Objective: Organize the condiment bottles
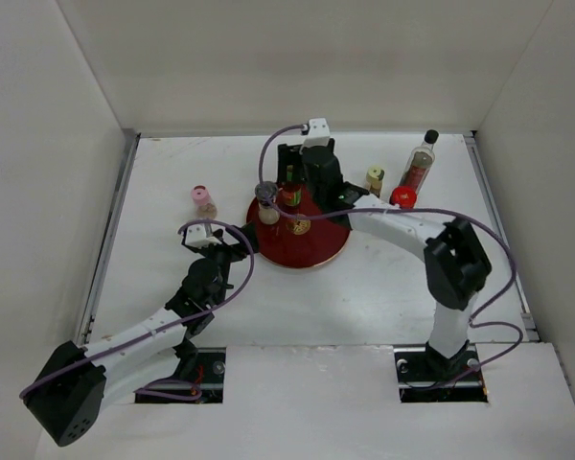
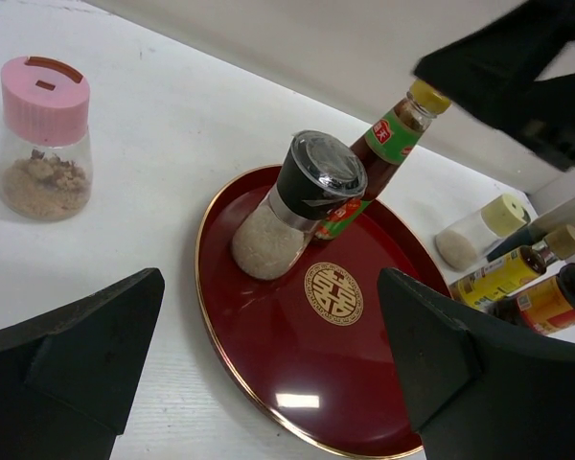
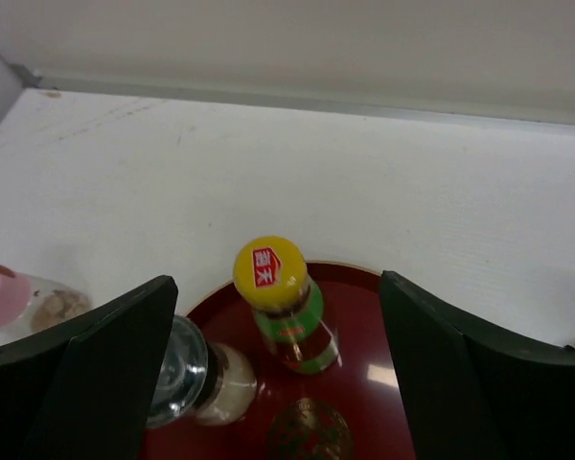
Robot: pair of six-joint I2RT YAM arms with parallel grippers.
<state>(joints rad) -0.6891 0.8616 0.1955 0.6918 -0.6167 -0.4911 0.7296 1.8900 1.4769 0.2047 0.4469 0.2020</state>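
The white bench [image 1: 383, 297] carried everything, and the two arms reached over it from the near edge. The right hand [image 1: 307, 171] was above the back part of the round red tray [image 1: 311, 251], which lay near the middle of the bench. This hand was open: in its own view its two fingers stood wide apart, on each side of the yellow-capped bottle [image 3: 270, 268], with a gap on both sides and no touching. The left hand [image 1: 232, 247] was just beside the left rim of the tray, well above the bench, and it was open too, with nothing between its fingers. The tall clear bottle [image 1: 420, 163] with the black cap stood off the tray, at the back right of the bench. The yellow-capped bottle, with a green label on its neck, stood on the back part of the tray. The silver-lidded jar [image 2: 302, 206], with white grains inside, stood also on the tray, just to the left of that bottle. The pink-capped jar [image 1: 203, 200], with brown powder inside, stood on the bench left of the tray, apart from it. The cream-capped jar [image 1: 375, 179] and the red-lidded jar [image 1: 402, 198] stood on the bench right of the tray, near the tall clear bottle.
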